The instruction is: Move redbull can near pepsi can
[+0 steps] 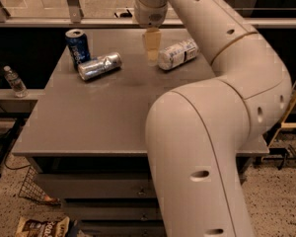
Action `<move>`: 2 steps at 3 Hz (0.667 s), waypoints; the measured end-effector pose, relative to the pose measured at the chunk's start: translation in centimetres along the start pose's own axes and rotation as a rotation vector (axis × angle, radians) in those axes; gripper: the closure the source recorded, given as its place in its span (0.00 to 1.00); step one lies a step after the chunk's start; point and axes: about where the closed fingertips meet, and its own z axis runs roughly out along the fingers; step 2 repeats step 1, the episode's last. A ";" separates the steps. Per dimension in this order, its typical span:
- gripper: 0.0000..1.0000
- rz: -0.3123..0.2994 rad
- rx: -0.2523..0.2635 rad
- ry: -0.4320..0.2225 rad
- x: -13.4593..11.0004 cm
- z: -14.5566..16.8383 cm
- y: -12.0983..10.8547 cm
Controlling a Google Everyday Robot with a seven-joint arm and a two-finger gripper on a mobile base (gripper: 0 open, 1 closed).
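Pincer (152, 57) over table (89, 125); redbull can (99, 66) lying beside pepsi can (77, 46)

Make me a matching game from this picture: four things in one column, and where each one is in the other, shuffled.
Things
1. blue can
2. silver can
3. small bottle
4. gripper

Places
A. hanging over the back of the table, to the right of both cans
B. off the table, standing on a ledge at the far left
C. upright near the table's back left corner
D. lying on its side, right beside the upright can

Pairs: 1-C, 2-D, 3-B, 4-A
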 end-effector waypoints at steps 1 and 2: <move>0.00 0.007 0.011 -0.001 0.2 0.2 -0.3; 0.00 0.007 0.011 -0.001 0.2 0.2 -0.3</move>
